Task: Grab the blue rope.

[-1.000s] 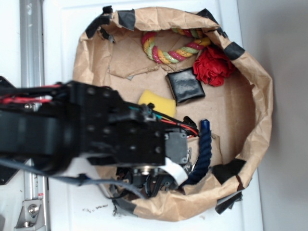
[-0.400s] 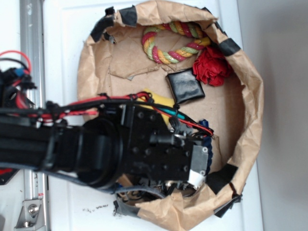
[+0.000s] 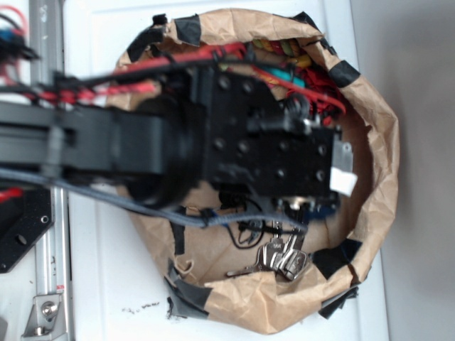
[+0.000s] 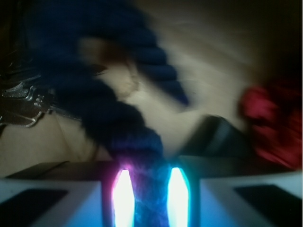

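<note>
The blue rope (image 4: 109,109) is a thick navy twisted cord. In the wrist view it runs from the upper left down into my gripper (image 4: 149,189). The two lit fingers (image 4: 124,194) press on the rope's end from both sides, so the gripper is shut on it. The rest of the cord hangs blurred above the brown paper floor. In the exterior view the arm (image 3: 234,142) covers most of the bag. Only a small blue bit of the rope (image 3: 325,209) shows under the wrist.
A brown paper bag with black tape on its rim (image 3: 380,142) surrounds everything. A bunch of keys (image 3: 281,259) lies near the bag's front wall. A striped rope (image 3: 284,48) peeks out at the back. A red cloth (image 4: 274,123) and a black pouch (image 4: 222,139) lie beyond the gripper.
The arm has swung from the front of the bag toward its back, and it now covers the sponge, pouch and red cloth. The blue rope left its spot by the right wall. The keys are uncovered.
</note>
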Controlling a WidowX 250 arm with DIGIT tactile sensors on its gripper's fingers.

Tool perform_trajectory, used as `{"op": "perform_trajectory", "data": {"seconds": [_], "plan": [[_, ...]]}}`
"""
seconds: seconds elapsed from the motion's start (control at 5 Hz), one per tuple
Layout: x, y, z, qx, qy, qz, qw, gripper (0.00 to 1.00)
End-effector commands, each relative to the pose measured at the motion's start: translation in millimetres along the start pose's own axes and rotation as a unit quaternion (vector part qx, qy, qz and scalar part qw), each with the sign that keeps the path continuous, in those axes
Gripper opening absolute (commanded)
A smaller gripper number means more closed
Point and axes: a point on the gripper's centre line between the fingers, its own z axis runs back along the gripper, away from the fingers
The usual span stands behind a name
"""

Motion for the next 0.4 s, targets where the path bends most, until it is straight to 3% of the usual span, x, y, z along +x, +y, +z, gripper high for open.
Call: {"op": "perform_trajectory", "data": {"seconds": [0.0, 0.2], "plan": [[-1.3, 2.4, 75.9, -0.015, -0.003, 0.067, 0.998, 0.00], [-0.5, -13.8, 66.4, -0.068, 0.007, 0.094, 0.993, 0.00]]}}
